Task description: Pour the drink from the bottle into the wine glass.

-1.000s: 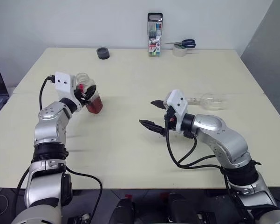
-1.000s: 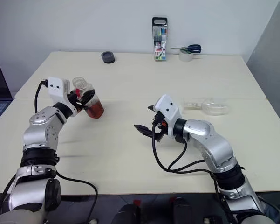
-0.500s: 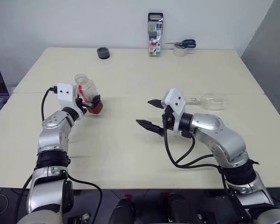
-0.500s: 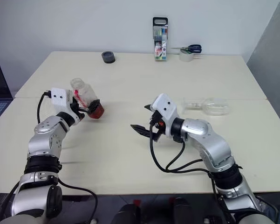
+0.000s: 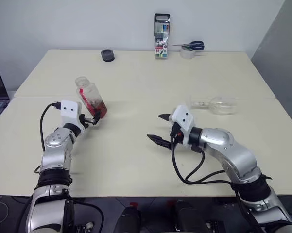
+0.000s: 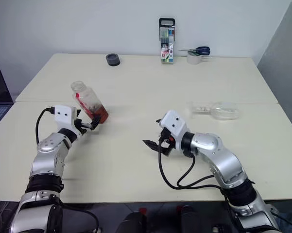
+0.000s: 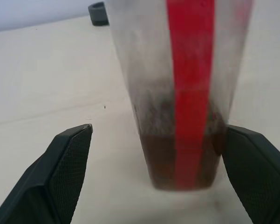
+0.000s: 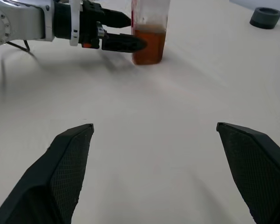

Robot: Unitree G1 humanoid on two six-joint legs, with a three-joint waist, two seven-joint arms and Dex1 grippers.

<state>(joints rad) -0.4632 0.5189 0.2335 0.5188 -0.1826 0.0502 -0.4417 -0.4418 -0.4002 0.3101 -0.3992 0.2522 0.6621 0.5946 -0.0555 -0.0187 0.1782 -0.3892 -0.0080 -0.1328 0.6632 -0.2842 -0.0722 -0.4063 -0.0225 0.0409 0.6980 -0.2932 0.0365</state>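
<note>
While bottle (image 7: 186,93) top is cropped | drink (image 7: 184,158) level visible

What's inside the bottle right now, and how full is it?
The bottle holds reddish-brown drink only in its bottom part; above that it looks empty. The red label strip covers a band of the contents. It stands on the table with no cap on its mouth.

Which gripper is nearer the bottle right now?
Left. The left gripper sits open right at the bottle, fingers either side of its base; the right gripper hangs open mid-table, well off to its right.
</note>
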